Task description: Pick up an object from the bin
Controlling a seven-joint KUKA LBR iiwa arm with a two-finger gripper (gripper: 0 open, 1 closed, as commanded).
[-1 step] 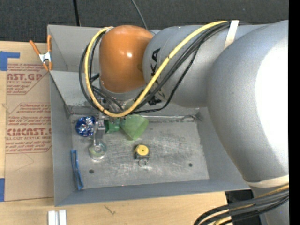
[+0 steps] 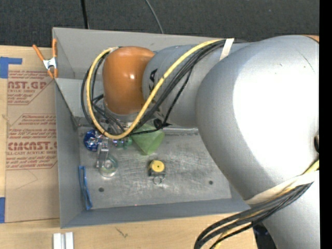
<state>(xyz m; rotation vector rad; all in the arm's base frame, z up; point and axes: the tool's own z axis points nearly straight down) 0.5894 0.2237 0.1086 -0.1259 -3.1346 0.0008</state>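
Largest, up and to the right of the claw: the bulky silver robot arm, bent down over the grey metal bin so as to bring the wrist low near the left wall. Directly above the claw, the rounded orange wrist cover, looped by yellow and black cables hung slack, probably to leave the wrist free to turn. Claw's opening: impossible to tell, wide or narrow, tucked under cover and cables; nothing visibly gripped. Just right of the claw, a soft-looking green lump, partly under the arm. Below and to the left, along the bin's wall, a thin blue strip. Just left, touching or nearly so, a shiny crumpled blue piece. Straight beneath, a small clear round piece: by position the likeliest pick, though not yet held. Further right and lower, a little yellow disc. Lies well apart on bare floor, easy to leave undisturbed.
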